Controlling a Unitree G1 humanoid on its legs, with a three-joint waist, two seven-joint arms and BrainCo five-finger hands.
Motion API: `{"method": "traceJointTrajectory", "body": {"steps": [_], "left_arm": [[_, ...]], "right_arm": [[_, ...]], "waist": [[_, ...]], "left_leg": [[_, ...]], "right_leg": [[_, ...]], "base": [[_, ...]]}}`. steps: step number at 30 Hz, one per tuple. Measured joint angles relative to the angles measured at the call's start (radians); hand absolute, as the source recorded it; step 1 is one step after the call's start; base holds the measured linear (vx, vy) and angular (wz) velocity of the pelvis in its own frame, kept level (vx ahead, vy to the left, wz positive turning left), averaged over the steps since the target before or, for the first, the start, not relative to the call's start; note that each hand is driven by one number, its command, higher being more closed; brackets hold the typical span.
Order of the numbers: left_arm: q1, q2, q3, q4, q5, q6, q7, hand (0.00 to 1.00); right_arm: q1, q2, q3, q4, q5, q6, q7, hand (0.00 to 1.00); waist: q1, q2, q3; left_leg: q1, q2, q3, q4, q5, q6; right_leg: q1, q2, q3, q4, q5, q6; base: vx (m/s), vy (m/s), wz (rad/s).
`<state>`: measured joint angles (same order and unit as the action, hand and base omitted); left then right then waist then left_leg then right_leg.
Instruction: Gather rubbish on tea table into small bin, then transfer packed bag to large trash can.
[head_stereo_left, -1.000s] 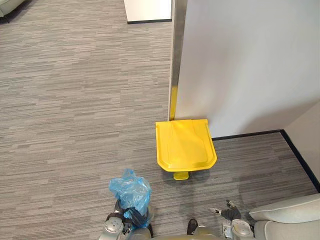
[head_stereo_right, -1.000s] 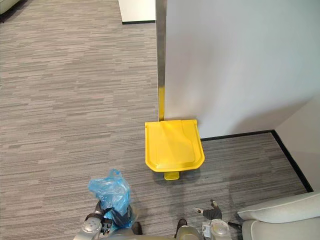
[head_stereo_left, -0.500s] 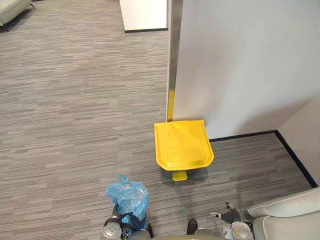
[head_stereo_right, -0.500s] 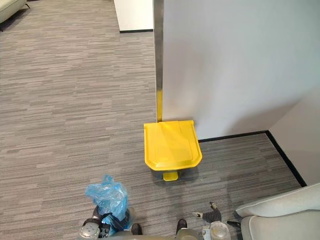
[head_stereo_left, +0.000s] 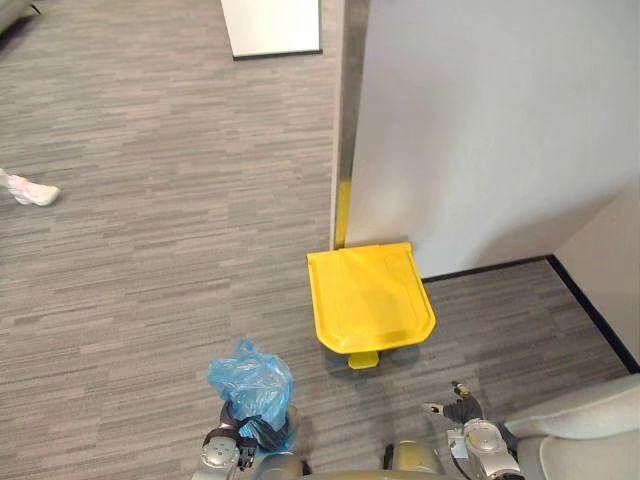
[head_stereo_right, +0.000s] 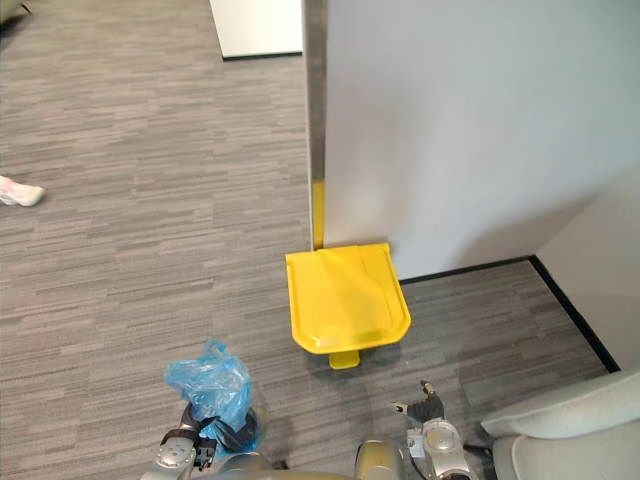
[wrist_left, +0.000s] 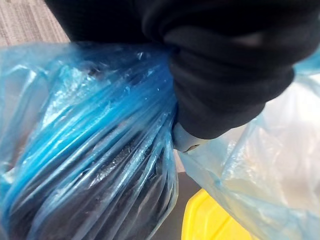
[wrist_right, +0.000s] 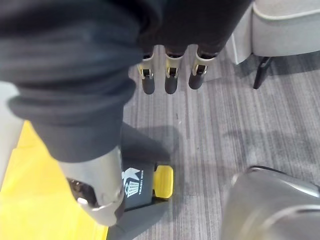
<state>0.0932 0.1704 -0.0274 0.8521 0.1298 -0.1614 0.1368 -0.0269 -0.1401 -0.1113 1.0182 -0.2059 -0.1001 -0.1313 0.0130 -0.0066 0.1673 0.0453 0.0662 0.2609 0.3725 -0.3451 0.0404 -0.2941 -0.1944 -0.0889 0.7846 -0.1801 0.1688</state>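
The whole view has shifted since the earlier frame, so the camera has moved, and a person's white shoe (head_stereo_left: 28, 190) has come in at the left edge of the carpet (head_stereo_left: 150, 250). The blue bag (head_stereo_left: 250, 378) is in the left hand (wrist_left: 227, 85) as before.

The trash can (wrist_right: 142, 167) has a dark body with a small white picture label (wrist_right: 132, 185) on its front; the lettering under it is too small to read. Its yellow lid (head_stereo_left: 370, 297) is down, and a yellow pedal (head_stereo_left: 362, 359) sticks out at the foot.

The left hand's fingers are curled round the bag's bunched neck, and the full part of the bag bulges beyond the grip. The bag is held to the left of the trash can and nearer the robot, apart from it. The right hand (wrist_right: 170, 75) hangs with straight fingers, holding nothing, above the carpet just beside the pedal.

The trash can stands with its back against the grey wall (head_stereo_left: 480, 120), beside a metal corner strip (head_stereo_left: 348, 110). A black skirting strip (head_stereo_left: 590, 305) runs along the wall to the right, and a grey seat (head_stereo_left: 585, 430) fills the near right corner. Open carpet lies between the bag and the can and spreads far to the left.
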Motion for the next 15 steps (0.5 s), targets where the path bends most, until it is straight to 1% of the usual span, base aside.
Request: {"method": "traceJointTrajectory", "body": {"steps": [1, 2, 3, 4, 5, 6, 7, 8, 9, 10, 11, 12, 13, 14, 15], "left_arm": [[-0.002, 0.002, 0.0, 0.0, 0.0, 0.001, 0.0, 1.0], [-0.012, 0.019, 0.0, 0.001, 0.0, 0.001, 0.001, 1.0], [-0.015, 0.021, 0.0, 0.001, 0.0, 0.001, 0.001, 1.0], [-0.032, 0.022, 0.0, 0.002, 0.0, 0.002, 0.001, 1.0], [-0.039, 0.02, 0.0, 0.001, 0.0, 0.001, 0.001, 1.0], [-0.047, 0.013, 0.0, 0.001, 0.0, 0.001, 0.001, 1.0], [-0.052, -0.01, 0.0, 0.001, 0.001, 0.001, 0.001, 1.0], [-0.053, -0.016, -0.001, 0.001, 0.002, -0.001, 0.001, 1.0], [-0.062, -0.018, 0.0, 0.0, 0.002, -0.002, 0.001, 1.0], [-0.078, -0.018, 0.0, 0.0, 0.003, -0.001, 0.001, 1.0], [-0.084, -0.02, 0.0, 0.0, 0.014, -0.002, 0.0, 1.0], [-0.085, -0.021, 0.0, -0.002, 0.022, -0.002, -0.001, 1.0], [-0.086, -0.022, 0.0, -0.003, 0.032, -0.002, -0.002, 1.0], [-0.089, -0.023, 0.0, -0.003, 0.04, -0.001, -0.003, 1.0], [-0.098, -0.029, 0.001, -0.003, 0.039, -0.001, -0.003, 1.0]], "right_arm": [[0.001, 0.002, 0.003, 0.001, 0.0, 0.0, 0.001, 0.0], [0.005, 0.004, 0.002, 0.001, 0.001, 0.001, 0.0, 0.0], [0.005, 0.004, 0.001, 0.001, 0.001, 0.001, 0.0, 0.0], [0.011, 0.004, -0.014, 0.001, 0.001, 0.002, -0.001, 0.0], [0.016, 0.004, -0.021, 0.001, 0.002, 0.003, -0.001, 0.0], [0.022, 0.006, -0.044, 0.001, 0.003, 0.015, 0.0, 0.0], [0.025, -0.005, -0.063, -0.001, 0.008, 0.022, -0.002, 0.0], [0.031, -0.006, -0.076, -0.003, 0.011, 0.023, -0.001, 0.0], [0.03, -0.004, -0.089, -0.018, 0.016, 0.023, -0.001, 0.0], [0.036, 0.003, -0.114, -0.035, 0.02, 0.024, -0.001, 0.0], [0.047, 0.014, -0.138, -0.049, 0.023, 0.03, 0.0, 0.0], [0.057, 0.02, -0.149, -0.062, 0.029, 0.03, 0.0, 0.0], [0.071, 0.029, -0.161, -0.077, 0.041, 0.03, 0.0, 0.0], [0.083, 0.041, -0.173, -0.092, 0.057, 0.032, 0.0, 0.0], [0.079, 0.049, -0.187, -0.101, 0.063, 0.033, 0.001, 0.0]], "waist": [[0.0, -0.006, 0.004], [-0.002, -0.018, 0.016], [-0.002, -0.019, 0.02], [-0.004, -0.022, 0.039], [-0.004, -0.026, 0.047], [-0.004, -0.028, 0.062], [-0.003, -0.009, 0.072], [0.0, 0.008, 0.071], [0.0, 0.018, 0.073], [0.0, 0.022, 0.078], [-0.001, 0.024, 0.078], [0.0, 0.024, 0.078], [-0.001, 0.021, 0.076], [-0.001, 0.014, 0.069], [-0.001, 0.018, 0.068]], "left_leg": [[0.01, 0.0, -0.008, 0.015, -0.02, 0.004], [0.024, 0.005, -0.024, 0.059, -0.057, 0.01], [0.029, 0.005, -0.025, 0.062, -0.061, 0.011], [0.045, 0.003, -0.043, 0.079, -0.07, -0.002], [0.049, 0.0, -0.05, 0.091, -0.077, -0.01], [0.07, -0.006, -0.071, 0.108, -0.097, -0.039], [0.094, 0.01, -0.098, 0.114, -0.107, -0.054], [0.096, 0.021, -0.105, 0.109, -0.107, -0.056], [0.103, 0.021, -0.117, 0.088, -0.104, -0.06], [0.128, 0.018, -0.126, 0.05, -0.104, -0.063], [0.165, 0.019, -0.133, 0.019, -0.106, -0.066], [0.183, 0.021, -0.137, 0.008, -0.111, -0.074], [0.204, 0.023, -0.15, -0.007, -0.12, -0.083], [0.218, 0.025, -0.159, -0.03, -0.125, -0.09], [0.214, 0.033, -0.159, -0.045, -0.123, -0.093]], "right_leg": [[-0.016, 0.008, 0.002, 0.003, -0.02, -0.025], [-0.067, 0.036, 0.006, -0.101, -0.017, -0.043], [-0.071, 0.04, 0.005, -0.137, -0.009, -0.041], [-0.07, 0.058, -0.001, -0.324, 0.058, -0.035], [-0.059, 0.067, -0.011, -0.417, 0.101, -0.028], [-0.032, 0.078, -0.022, -0.544, 0.175, -0.032], [-0.001, 0.086, -0.028, -0.542, 0.201, -0.038], [0.002, 0.092, -0.032, -0.536, 0.182, -0.036], [-0.009, 0.092, -0.036, -0.51, 0.169, -0.048], [-0.026, 0.086, -0.038, -0.443, 0.147, -0.063], [-0.042, 0.085, -0.039, -0.356, 0.085, -0.076], [-0.046, 0.083, -0.04, -0.318, 0.056, -0.079], [-0.057, 0.078, -0.046, -0.26, 0.014, -0.077], [-0.079, 0.071, -0.05, -0.208, -0.028, -0.081], [-0.088, 0.073, -0.055, -0.206, -0.033, -0.076]], "base": [[0.17, 0.025, 0.36], [0.12, -0.018, 0.33], [0.23, -0.053, 0.56], [0.15, -0.038, 0.46], [0.31, -0.097, 0.67], [0.29, -0.087, 0.53], [0.34, -0.084, 0.38], [0.3, -0.054, 0.2], [0.26, -0.067, 0.25], [0.29, -0.115, 0.33], [0.22, -0.105, 0.29], [0.18, -0.083, 0.19], [0.23, -0.099, 0.19], [0.27, -0.114, 0.14], [0.26, -0.113, 0.07]]}}
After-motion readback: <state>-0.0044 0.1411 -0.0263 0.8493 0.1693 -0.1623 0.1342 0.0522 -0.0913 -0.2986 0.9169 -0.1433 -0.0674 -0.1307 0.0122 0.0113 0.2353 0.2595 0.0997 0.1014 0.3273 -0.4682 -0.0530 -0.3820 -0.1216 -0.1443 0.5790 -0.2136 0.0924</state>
